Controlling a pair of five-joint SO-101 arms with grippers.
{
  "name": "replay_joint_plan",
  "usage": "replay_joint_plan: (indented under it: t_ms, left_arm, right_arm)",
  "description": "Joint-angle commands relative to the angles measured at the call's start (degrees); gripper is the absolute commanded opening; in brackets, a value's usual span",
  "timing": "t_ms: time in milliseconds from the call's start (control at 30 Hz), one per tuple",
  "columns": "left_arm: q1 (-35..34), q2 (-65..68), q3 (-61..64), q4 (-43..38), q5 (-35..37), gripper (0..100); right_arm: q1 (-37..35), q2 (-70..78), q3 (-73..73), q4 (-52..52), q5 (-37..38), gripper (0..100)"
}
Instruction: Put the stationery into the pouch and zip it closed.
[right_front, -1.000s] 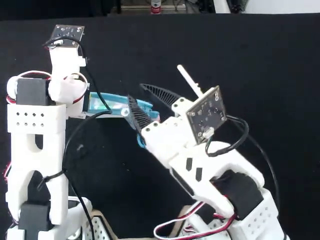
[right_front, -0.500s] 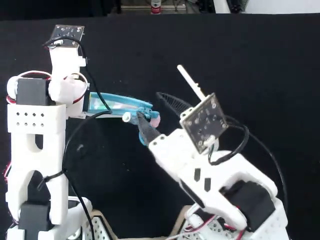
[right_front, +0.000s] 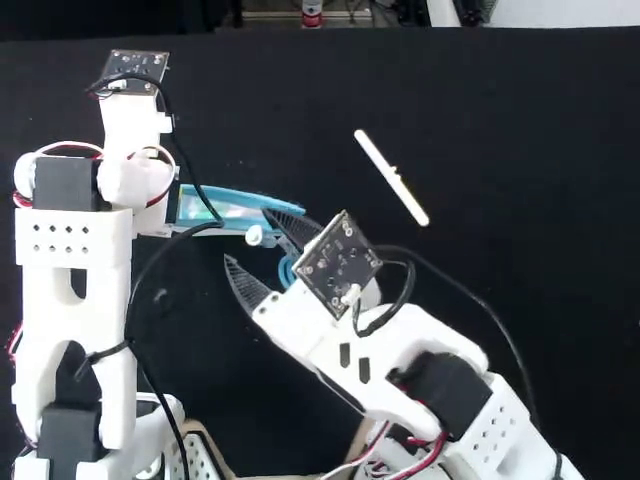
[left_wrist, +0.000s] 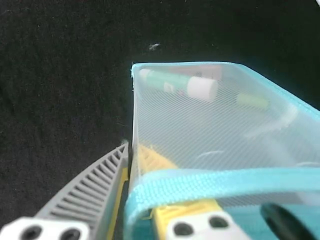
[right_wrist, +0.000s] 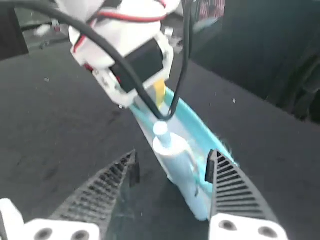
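L gripper (left_wrist: 131, 150) clamps pouch (left_wrist: 200, 130) edge; R gripper (right_wrist: 172, 157) gapes wide astride its end, white tube (right_wrist: 169, 146) poking out.

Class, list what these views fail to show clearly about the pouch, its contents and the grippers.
Zip end of the pouch: high view, under the right arm.
Items inside: left wrist view, veiled by mesh; the pink one behind the green tube is unidentifiable.
Base of the left gripper: left wrist view, cut off by the frame edge.
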Motion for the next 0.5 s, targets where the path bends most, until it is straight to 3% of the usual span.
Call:
replay_joint_plan:
  t_ms: [0, 233, 400, 467]
  left_arm:
    - [0.13, -0.35, -0.57, 0.26, -0.62, 3]
    - [0.13, -0.35, -0.57, 0.26, -0.62, 3]
    - [0.13, -0.26, -0.57, 0.26, -0.62, 3]
    - [0.13, -0.18, -0.57, 0.26, -0.62, 3]
  right_arm:
    - [1.76, -0.75, -0.13, -4.04, 0.53, 21.6]
    - [5.54, -0.66, 0.13, -4.92, 0.44, 20.4]
    - [5.63, -0.84, -0.31, -4.75, 0.62, 0.5]
    - [5.63, -0.84, -0.66, -4.48, 2.02, 2.0]
